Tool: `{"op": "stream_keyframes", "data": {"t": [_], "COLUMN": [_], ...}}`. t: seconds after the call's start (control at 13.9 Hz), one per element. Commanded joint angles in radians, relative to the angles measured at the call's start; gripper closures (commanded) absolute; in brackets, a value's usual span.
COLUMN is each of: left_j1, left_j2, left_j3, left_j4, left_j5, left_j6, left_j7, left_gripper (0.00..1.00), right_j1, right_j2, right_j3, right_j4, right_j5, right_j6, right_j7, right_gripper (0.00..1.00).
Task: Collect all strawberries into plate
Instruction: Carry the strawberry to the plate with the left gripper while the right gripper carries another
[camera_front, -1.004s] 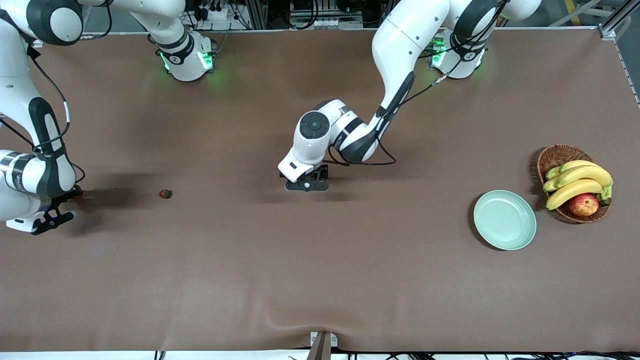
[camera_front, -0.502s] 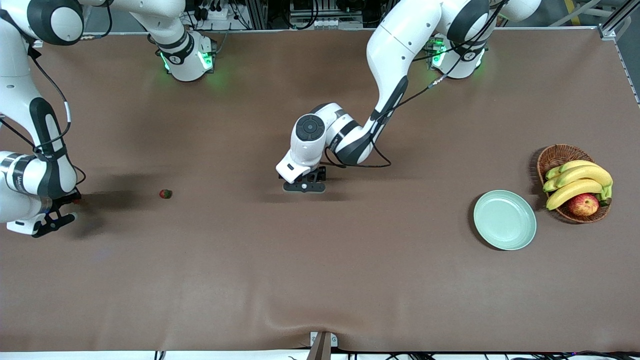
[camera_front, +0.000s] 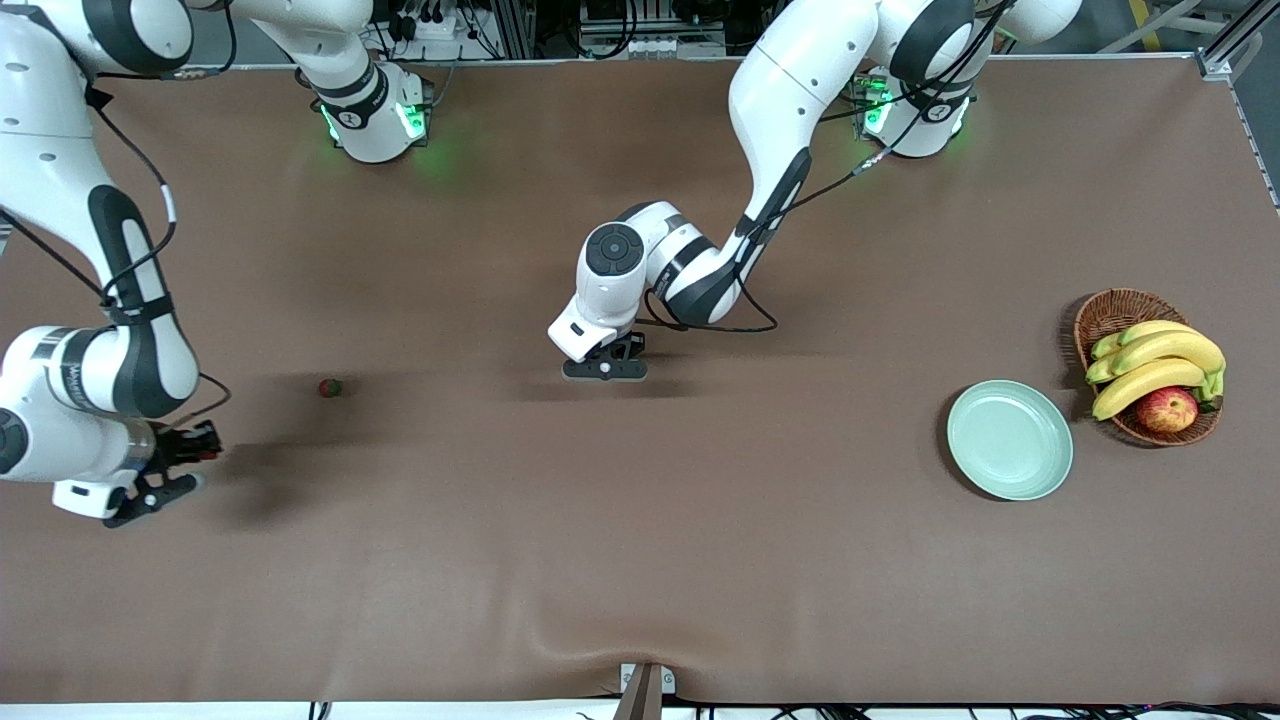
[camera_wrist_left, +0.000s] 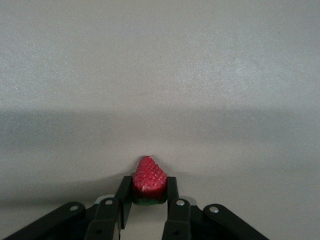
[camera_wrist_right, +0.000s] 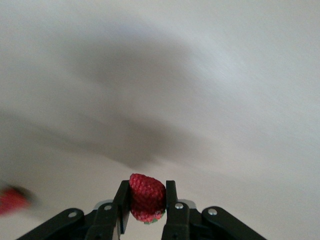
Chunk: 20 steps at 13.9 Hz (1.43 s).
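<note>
**Both grippers pinching berries**

Left gripper (camera_wrist_left: 148, 200) at frame center clamps a strawberry (camera_wrist_left: 148, 181); right gripper (camera_wrist_right: 146, 202), lower left edge, clamps another strawberry (camera_wrist_right: 146, 195). Third strawberry (camera_front: 330, 387) sits loose, center-left. Plate (camera_front: 1010, 440) lies at right, beside the basket (camera_front: 1110, 312).

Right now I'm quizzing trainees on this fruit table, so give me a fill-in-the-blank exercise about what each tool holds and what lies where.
1. The left tool is shut on a ____.
2. The right tool also grips one strawberry, so ____ strawberry lies loose on the table.
3. The plate holds ____ strawberries.
4. The apple and bananas sit in the ____.

Missing words: strawberry; one; no; basket
</note>
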Motion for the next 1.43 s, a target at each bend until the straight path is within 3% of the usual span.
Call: {"op": "stream_keyframes", "data": {"t": [0.0, 0.36, 0.57, 0.86, 1.15, 1.36], "left_j1": [0.009, 0.066, 0.236, 0.395, 0.481, 0.547], "left_j2": [-0.029, -0.203, -0.256, -0.244, -0.242, -0.245], "left_j3": [0.022, 0.201, 0.209, 0.209, 0.209, 0.209], "left_j4": [0.018, 0.019, 0.018, 0.016, -0.039, -0.089], "left_j5": [0.018, 0.010, 0.015, 0.019, 0.019, 0.021], "left_j6": [-0.012, -0.150, -0.213, -0.215, -0.221, -0.228], "left_j7": [-0.054, -0.138, -0.128, -0.062, 0.058, 0.161], "left_gripper": [1.00, 1.00, 1.00, 1.00, 1.00, 1.00], "right_j1": [0.064, 0.162, 0.242, 0.403, 0.553, 0.621], "right_j2": [-0.041, -0.054, -0.051, -0.040, -0.014, 0.011], "right_j3": [0.036, 0.056, 0.056, 0.054, 0.050, 0.045], "right_j4": [0.002, 0.001, -0.005, -0.005, -0.005, -0.007], "right_j5": [0.098, 0.339, 0.493, 0.511, 0.522, 0.616], "right_j6": [-0.069, -0.112, -0.118, -0.103, 0.003, 0.003], "right_j7": [0.196, 0.390, 0.465, 0.641, 0.824, 0.848], "right_gripper": [1.00, 1.00, 1.00, 1.00, 1.00, 0.98]}}
